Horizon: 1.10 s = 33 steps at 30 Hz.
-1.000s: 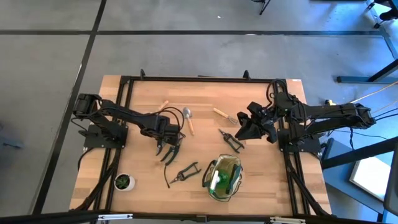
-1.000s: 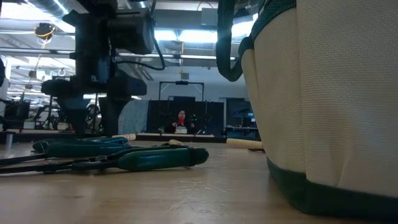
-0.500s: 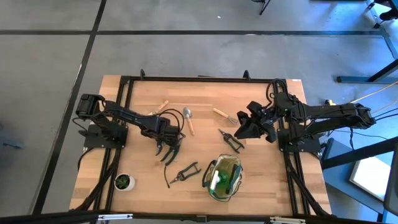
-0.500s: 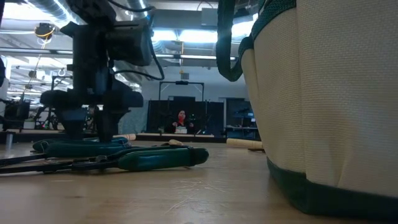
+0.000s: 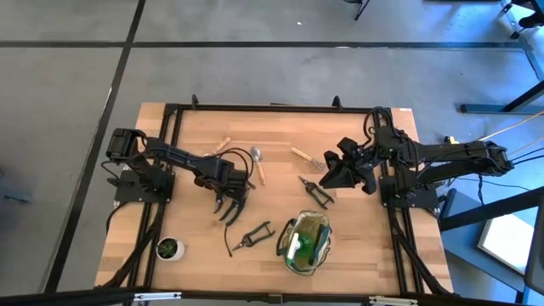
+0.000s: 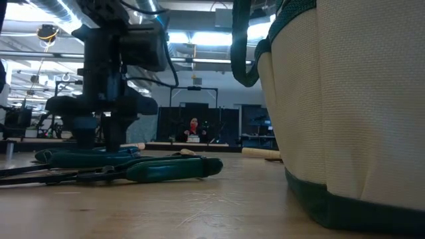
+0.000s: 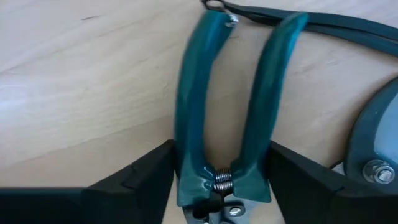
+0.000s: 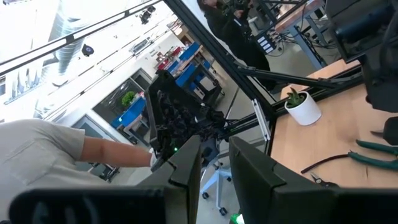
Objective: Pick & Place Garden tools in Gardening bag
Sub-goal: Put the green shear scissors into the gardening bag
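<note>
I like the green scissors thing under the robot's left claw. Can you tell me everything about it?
Those are pruning shears. They have two long teal handles that look rubbery, joined by a small metal coil spring, and lie flat on the wooden table. The left gripper reaches down over them, one dark finger on each side of the handles, jaws open, not yet squeezing.

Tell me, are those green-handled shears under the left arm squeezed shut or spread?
Spread: the shears' two green handles splay apart, spring visible between them, left gripper fingers outside either handle.
</note>
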### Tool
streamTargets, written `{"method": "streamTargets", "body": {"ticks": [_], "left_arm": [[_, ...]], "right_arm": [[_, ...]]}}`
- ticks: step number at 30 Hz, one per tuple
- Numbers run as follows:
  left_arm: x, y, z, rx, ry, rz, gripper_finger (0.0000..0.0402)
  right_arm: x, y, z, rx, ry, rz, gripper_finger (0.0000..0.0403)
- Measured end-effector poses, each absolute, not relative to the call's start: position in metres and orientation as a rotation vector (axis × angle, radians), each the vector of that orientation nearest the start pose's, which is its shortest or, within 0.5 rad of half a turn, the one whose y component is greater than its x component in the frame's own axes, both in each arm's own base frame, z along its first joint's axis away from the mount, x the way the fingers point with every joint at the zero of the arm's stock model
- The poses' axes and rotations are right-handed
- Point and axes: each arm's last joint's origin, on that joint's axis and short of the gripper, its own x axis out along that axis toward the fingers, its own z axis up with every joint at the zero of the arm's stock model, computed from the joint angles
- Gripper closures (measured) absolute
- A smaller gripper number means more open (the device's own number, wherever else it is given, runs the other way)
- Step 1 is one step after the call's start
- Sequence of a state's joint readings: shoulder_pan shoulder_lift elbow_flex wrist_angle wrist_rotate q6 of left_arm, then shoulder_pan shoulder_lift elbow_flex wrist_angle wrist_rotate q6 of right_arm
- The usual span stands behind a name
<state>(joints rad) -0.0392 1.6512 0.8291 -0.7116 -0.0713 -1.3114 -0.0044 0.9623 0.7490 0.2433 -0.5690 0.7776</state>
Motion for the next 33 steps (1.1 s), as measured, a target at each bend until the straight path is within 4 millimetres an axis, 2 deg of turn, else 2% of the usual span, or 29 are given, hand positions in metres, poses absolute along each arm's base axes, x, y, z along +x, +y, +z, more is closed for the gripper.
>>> {"method": "streamTargets", "body": {"ticks": [3,12,19,23,28,33], "left_arm": [[0.256,-0.006,0.132,-0.958,1.257,1.006,0.0209],[0.268,-0.006,0.147,-0.939,1.242,0.987,0.0211],[0.291,-0.006,0.187,-0.921,1.147,0.914,0.0211],[0.294,-0.004,0.214,-0.890,1.104,0.927,0.0211],[0.301,-0.004,0.249,-0.931,0.970,0.860,0.0211],[0.314,-0.014,0.282,-0.970,0.820,0.750,0.0211]], "right_arm": [[0.213,0.015,0.330,0.748,0.191,0.547,0.0316],[0.213,0.015,0.330,0.748,0.191,0.547,0.0316],[0.213,0.015,0.330,0.748,0.192,0.547,0.0316],[0.213,0.015,0.330,0.748,0.191,0.547,0.0316],[0.213,0.015,0.330,0.749,0.195,0.554,0.0316],[0.213,0.016,0.330,0.751,0.209,0.584,0.0316]]}}
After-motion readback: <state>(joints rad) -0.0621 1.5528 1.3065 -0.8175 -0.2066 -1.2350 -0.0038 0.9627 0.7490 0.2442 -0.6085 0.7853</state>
